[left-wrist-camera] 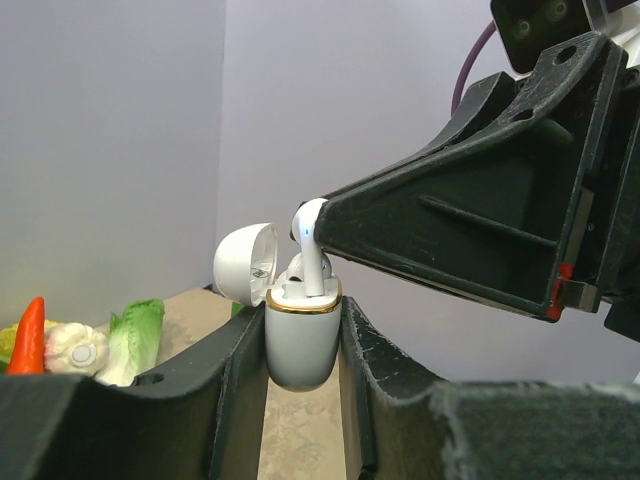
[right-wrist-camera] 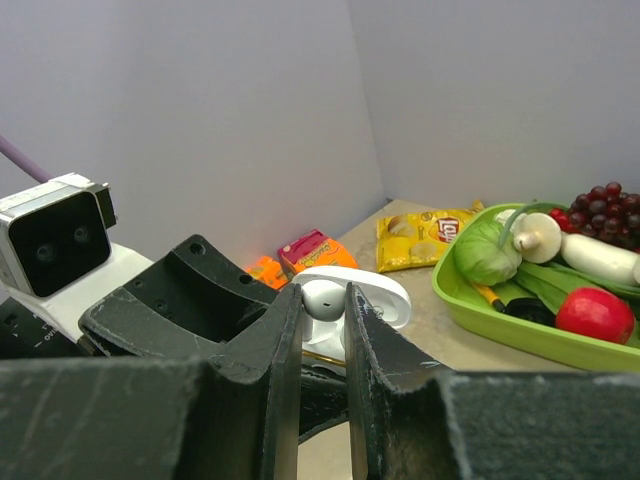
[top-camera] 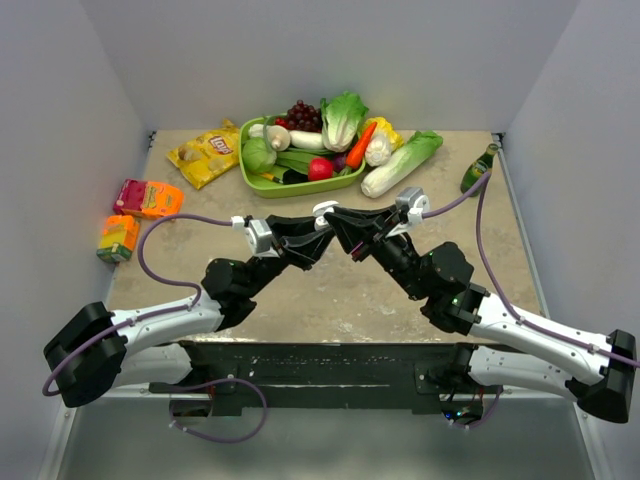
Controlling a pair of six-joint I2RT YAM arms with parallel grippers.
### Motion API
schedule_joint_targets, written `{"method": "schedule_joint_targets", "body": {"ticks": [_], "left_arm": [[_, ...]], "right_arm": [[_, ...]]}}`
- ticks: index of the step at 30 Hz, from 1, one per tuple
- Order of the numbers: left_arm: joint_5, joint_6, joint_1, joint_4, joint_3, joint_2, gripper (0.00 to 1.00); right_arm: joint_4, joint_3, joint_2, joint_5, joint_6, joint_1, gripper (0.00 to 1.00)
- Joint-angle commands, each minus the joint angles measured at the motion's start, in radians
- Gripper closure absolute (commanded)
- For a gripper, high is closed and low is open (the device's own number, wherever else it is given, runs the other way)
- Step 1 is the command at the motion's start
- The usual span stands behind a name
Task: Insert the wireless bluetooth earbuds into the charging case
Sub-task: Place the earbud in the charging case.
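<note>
The white charging case [left-wrist-camera: 302, 345] with a gold rim hangs above the table, lid [left-wrist-camera: 247, 263] flipped open to the left. My left gripper [left-wrist-camera: 302, 320] is shut on its body. One white earbud [left-wrist-camera: 312, 238] stands stem-down in the case's mouth, its head pinched in my right gripper [right-wrist-camera: 324, 308], which is shut on it. In the right wrist view the earbud [right-wrist-camera: 326, 298] sits between the fingertips, with the open lid [right-wrist-camera: 388, 297] behind. From above, the two grippers meet at mid-table, by the case [top-camera: 325, 211].
A green tray [top-camera: 252, 182] of toy vegetables and grapes sits at the back. A yellow chips bag [top-camera: 205, 152] lies to its left. Small orange and pink boxes [top-camera: 148, 197] and another box [top-camera: 118, 237] sit at the left edge. A green bottle [top-camera: 478, 168] stands at the right.
</note>
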Motion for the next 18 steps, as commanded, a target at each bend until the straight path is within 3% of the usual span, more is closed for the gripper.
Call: {"method": "schedule_joint_targets", "body": {"ticks": [1,18], "left_arm": [[-0.005,0.018,-0.001,0.197,0.037,-0.038,1.0],[0.001,0.017,-0.002,0.189,0.034,-0.035,1.0]], "right_arm": [[-0.062,0.023,0.005,0.01,-0.016,0.013,1.0],[-0.068,0.052,0.042,0.027,-0.022,0.043,1.0]]}}
